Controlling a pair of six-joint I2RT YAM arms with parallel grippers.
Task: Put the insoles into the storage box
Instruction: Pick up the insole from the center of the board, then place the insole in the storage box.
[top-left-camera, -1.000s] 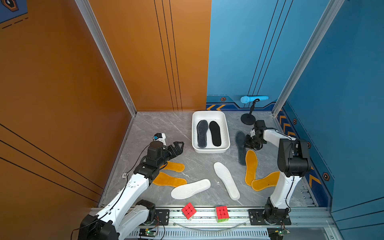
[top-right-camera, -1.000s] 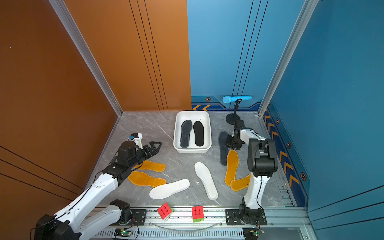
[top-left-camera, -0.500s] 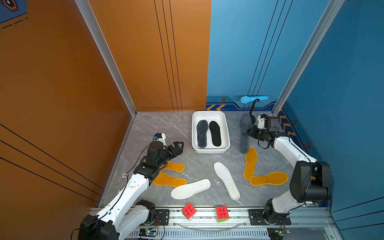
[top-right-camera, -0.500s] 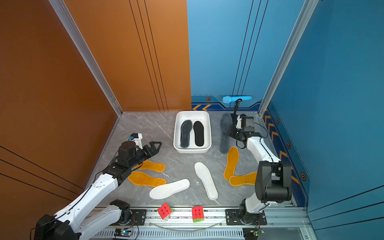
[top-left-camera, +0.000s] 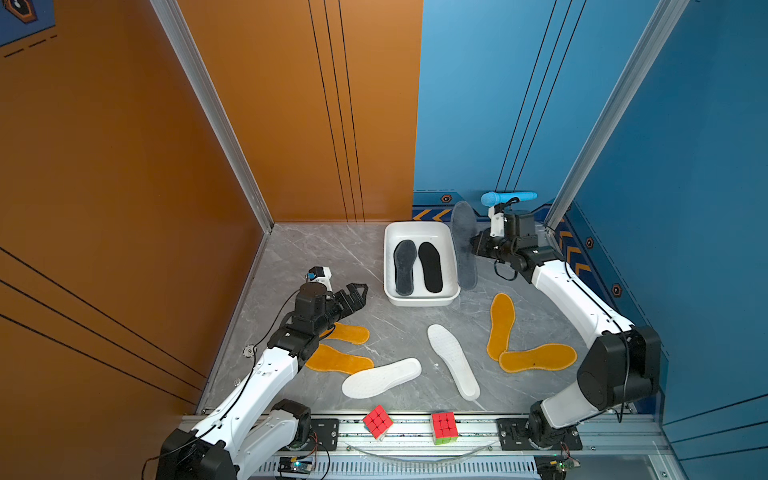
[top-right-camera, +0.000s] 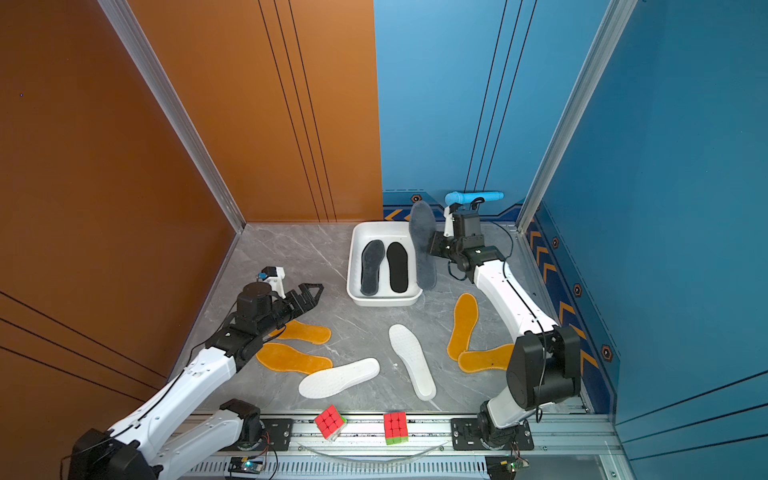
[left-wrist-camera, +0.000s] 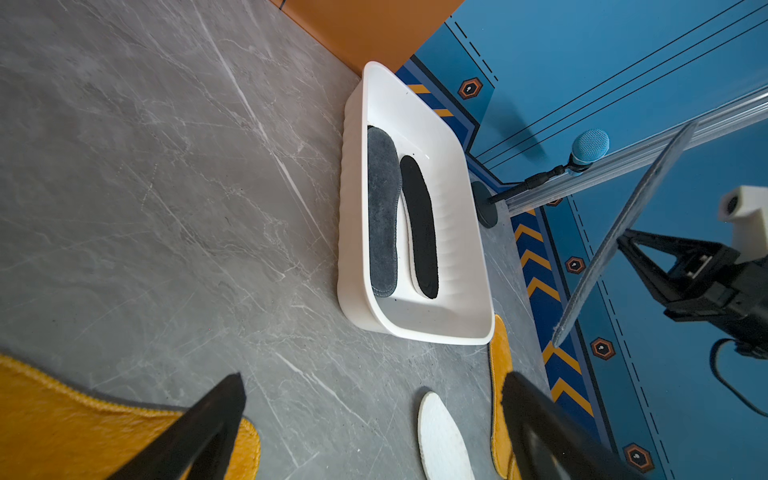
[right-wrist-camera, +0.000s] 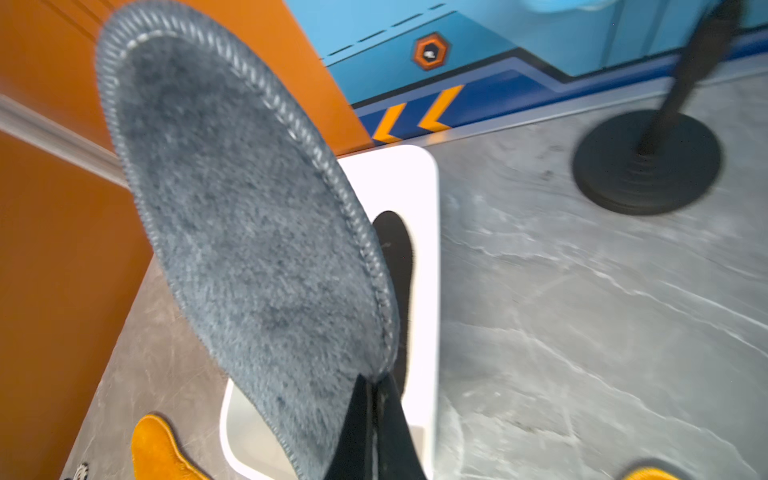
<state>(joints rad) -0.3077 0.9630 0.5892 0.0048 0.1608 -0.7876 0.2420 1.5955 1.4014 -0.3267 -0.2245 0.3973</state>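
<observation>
Clenching one grey insole (top-left-camera: 463, 232), right tool (top-left-camera: 473, 246); left tool (top-left-camera: 360, 291) agape; two insoles (top-left-camera: 405, 266) boxed, six insoles (top-left-camera: 502, 326) loose.

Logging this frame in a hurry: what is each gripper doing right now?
Left gripper: open, holding nothing.
Right gripper: closed on the dark grey insole.

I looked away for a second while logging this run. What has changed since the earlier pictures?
The right gripper, shut on the dark grey insole, lifted it off the table and swung it up beside the storage box. Nothing was let go. The left gripper stayed open and still; the two orange insoles on the right shifted slightly, and the other insoles lie unmoved.
</observation>
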